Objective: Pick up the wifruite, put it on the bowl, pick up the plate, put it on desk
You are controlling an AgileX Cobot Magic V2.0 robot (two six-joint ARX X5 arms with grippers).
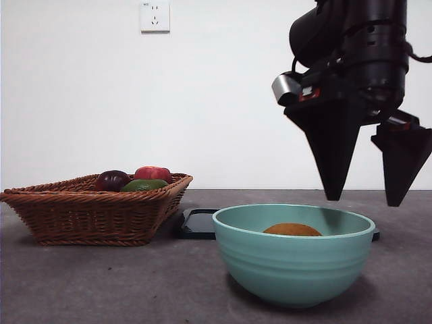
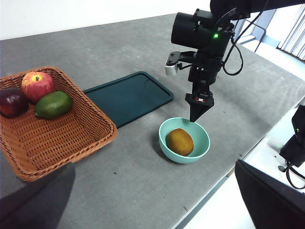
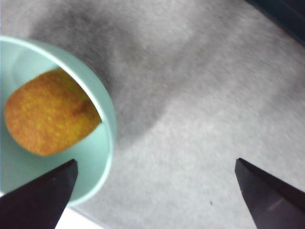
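Note:
The orange-brown wifruite (image 1: pixel 291 230) lies inside the mint-green bowl (image 1: pixel 290 264), apart from any gripper. My right gripper (image 1: pixel 364 201) hangs open and empty just above the bowl's right rim. The right wrist view shows the wifruite (image 3: pixel 50 112) in the bowl (image 3: pixel 107 119), off to one side of the open right gripper (image 3: pixel 155 191). The dark teal plate (image 2: pixel 128 98) lies flat on the desk (image 1: pixel 135 287) behind the bowl. My left gripper (image 2: pixel 152 200) waits high above the table's near side, its jaws wide apart and empty.
A wicker basket (image 1: pixel 88 209) stands at the left, holding a dark purple fruit (image 1: pixel 112 180), a red apple (image 1: pixel 153 173) and a green fruit (image 1: pixel 144 184). The table's edge (image 2: pixel 214 191) runs close to the bowl.

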